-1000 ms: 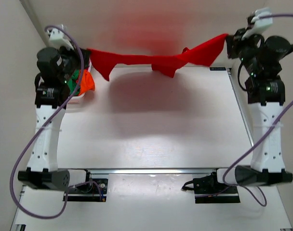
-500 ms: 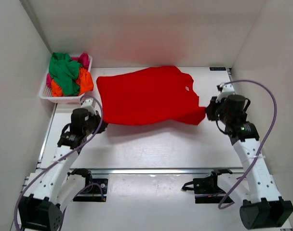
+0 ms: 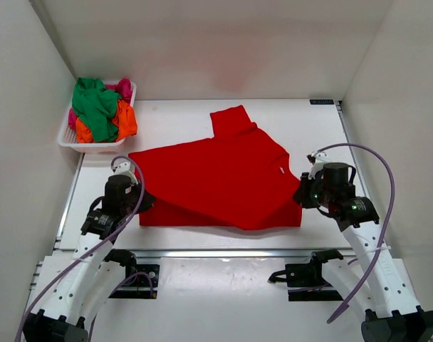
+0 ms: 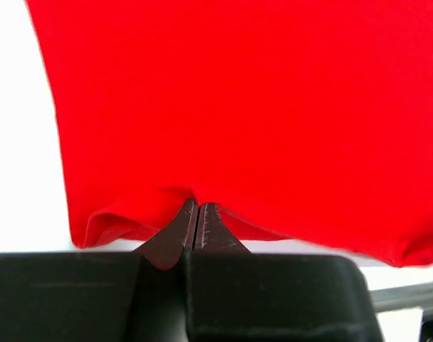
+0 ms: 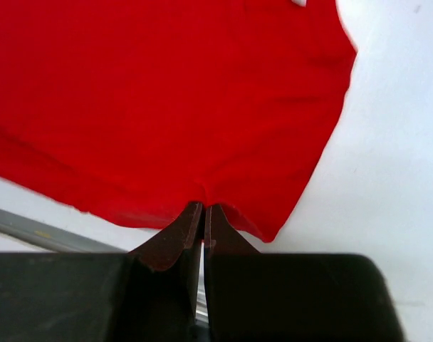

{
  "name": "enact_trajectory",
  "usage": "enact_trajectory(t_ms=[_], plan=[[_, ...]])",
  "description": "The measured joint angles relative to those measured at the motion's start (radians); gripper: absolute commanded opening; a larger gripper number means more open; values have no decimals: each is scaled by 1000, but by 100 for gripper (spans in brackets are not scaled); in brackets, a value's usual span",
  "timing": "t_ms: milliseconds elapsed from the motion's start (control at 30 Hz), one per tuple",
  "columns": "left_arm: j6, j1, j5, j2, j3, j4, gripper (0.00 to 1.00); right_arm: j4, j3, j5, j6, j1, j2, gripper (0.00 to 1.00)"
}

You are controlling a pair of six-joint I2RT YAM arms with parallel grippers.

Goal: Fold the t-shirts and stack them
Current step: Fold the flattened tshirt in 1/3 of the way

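- Your red t-shirt (image 3: 216, 178) is being laid down in the middle of the table (image 3: 323, 135), its near part still held up by both grippers.
- Your left gripper (image 3: 144, 201) is closed tight on the near left corner of the shirt. The left wrist view shows its fingers (image 4: 175, 239) pinching the cloth edge.
- Your right gripper (image 3: 299, 196) is closed tight on the near right corner of the shirt.
- Part of the shirt is on the near side of both jaws.
- The shirt's long side runs left to right, from one gripper to the other.
- One sleeve (image 3: 232, 121) sticks out toward the far edge.
- A small white label (image 3: 282, 169) shows near the right side, so I think the neck end is there.
- Neither arm is nearer, because each one holds its own corner.
- I think the held edge has to come toward you and down onto the table, with both arms moving together.
- The other t-shirts (image 3: 99, 107) sit in the basket (image 3: 65, 137) at the far left, well apart.
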Motion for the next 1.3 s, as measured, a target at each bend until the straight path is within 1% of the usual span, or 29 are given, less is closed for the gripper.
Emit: enact_trajectory(t_ms=[100, 200, 367, 600, 700, 833, 1067, 1300], plan=[[-49, 10, -20, -5, -9, -25, 0, -19, -22, -18, 4, 5, 6, 0], [-103, 11, -34, -53, -47, -43, 0, -10, -23, -43, 2, 8, 40, 1], [-187, 8, -73, -160, -87, -99, 0, 42, -28, -71, -14, 23, 135, 0], [-254, 23, -112, -233, -113, -140, 0, 148, -25, -97, -39, 0, 271, 0], [-264, 23, -122, -216, -116, -145, 0, 177, 6, -108, -47, -18, 327, 0], [-267, 20, -131, -172, -116, -148, 0, 237, 89, -111, -55, -26, 410, 0], [-268, 7, -157, -130, -115, -163, 0, 319, 188, -114, -79, -4, 528, 0], [-268, 9, -187, -67, -115, -165, 0, 340, 279, -113, -118, 27, 649, 0]])
